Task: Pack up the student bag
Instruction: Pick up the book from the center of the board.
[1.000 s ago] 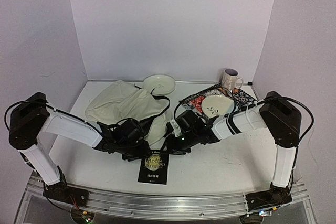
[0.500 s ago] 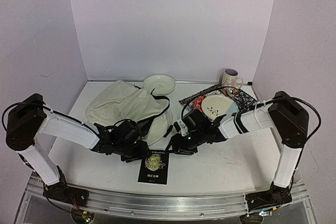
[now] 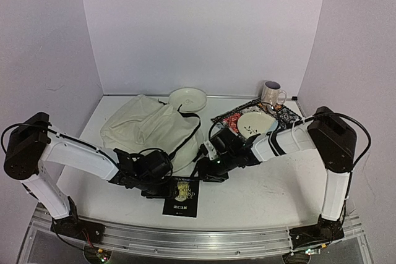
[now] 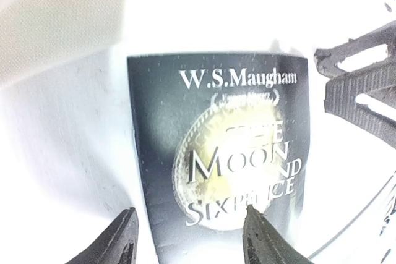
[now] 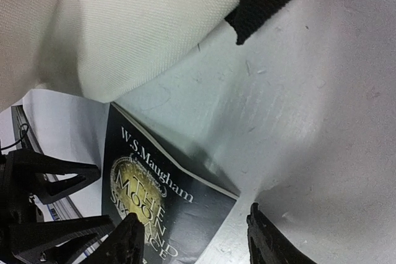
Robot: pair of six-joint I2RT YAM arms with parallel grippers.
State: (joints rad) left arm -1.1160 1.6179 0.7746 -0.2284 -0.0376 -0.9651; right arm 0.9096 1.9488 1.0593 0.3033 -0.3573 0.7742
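Student bag (image 3: 148, 129) lies slumped on table (image 3: 266, 191), left of centre. Book (image 3: 181, 197) flat just in front of it. My left gripper (image 4: 190, 240) spread over book cover. My right gripper (image 5: 198, 244) spread beside bag's edge. Both hold nothing.

you'll see a black book (image 3: 180, 195) lying flat near the front of the white table (image 3: 272, 190), a white bowl (image 3: 187, 97) at the back, and a mug (image 3: 271, 94) by the patterned placemat (image 3: 288, 115) that carries a white plate (image 3: 255, 124).
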